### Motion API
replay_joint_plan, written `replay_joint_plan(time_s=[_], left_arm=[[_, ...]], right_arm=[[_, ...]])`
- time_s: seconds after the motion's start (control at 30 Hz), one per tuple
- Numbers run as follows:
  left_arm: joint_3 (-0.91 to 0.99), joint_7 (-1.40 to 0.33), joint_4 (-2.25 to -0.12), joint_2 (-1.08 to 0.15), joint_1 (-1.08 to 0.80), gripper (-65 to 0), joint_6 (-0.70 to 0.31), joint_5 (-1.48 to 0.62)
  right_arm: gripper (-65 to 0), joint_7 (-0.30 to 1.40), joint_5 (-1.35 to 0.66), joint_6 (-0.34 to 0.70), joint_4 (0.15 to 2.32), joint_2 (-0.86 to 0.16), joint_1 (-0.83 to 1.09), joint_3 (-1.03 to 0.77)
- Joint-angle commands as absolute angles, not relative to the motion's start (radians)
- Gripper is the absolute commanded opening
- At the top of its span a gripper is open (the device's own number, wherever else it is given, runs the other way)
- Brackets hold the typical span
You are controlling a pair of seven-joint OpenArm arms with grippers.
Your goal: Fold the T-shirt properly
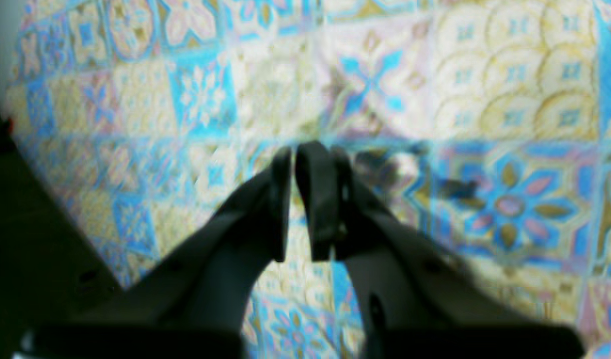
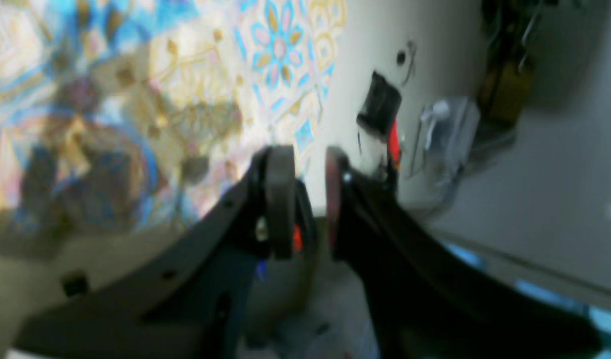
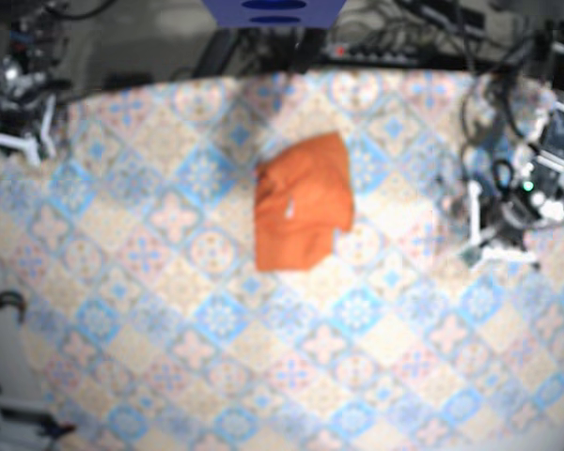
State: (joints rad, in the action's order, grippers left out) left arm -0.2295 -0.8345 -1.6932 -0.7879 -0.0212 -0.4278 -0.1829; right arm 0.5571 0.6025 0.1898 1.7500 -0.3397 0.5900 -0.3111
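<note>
The orange shirt lies folded mid-table on the patterned cloth, with bare cloth around every edge. The left gripper is pinched closed on nothing, well apart from the shirt. The right gripper is slightly parted and empty at the table's edge.

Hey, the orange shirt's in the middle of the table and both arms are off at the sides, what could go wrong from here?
The T-shirt lies roughly folded with uneven edges, so a pinch may catch several layers or the tablecloth beneath. The left hand looks shut over bare cloth and must open first. The right hand sits near the tablecloth's edge, far from the shirt, a long reach.
</note>
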Motion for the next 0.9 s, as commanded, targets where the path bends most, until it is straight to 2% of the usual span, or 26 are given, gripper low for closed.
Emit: replay_joint_plan(time_s=[0.0,0.1,0.27,0.63,0.87], left_arm=[[-0.188,-0.828,-1.739,-0.822,-0.07,-57.6,-0.424,-0.174],[-0.053,-0.825,-1.81,-0.852,-0.255,-57.6,-0.424,-0.174],[0.136,-0.789,-1.836,-0.817,-0.518,-57.6,-0.424,-0.177],[0.234,-0.742,-1.834,-0.753,-0.819,-57.6,-0.424,-0.177],[0.168,-0.69,-1.825,-0.679,-0.958,-57.6,-0.424,-0.166]], right_arm=[[-54.0,0.564,0.613,0.182,1.781,-0.352,0.648,-0.323],[-54.0,0.558,0.613,0.183,1.81,-0.357,0.802,-0.346],[-54.0,0.556,0.608,0.183,1.811,-0.366,0.951,-0.414],[-54.0,0.556,0.608,0.183,1.804,-0.36,1.129,-0.406],[-54.0,0.562,0.607,0.183,1.718,-0.361,1.201,-0.225]])
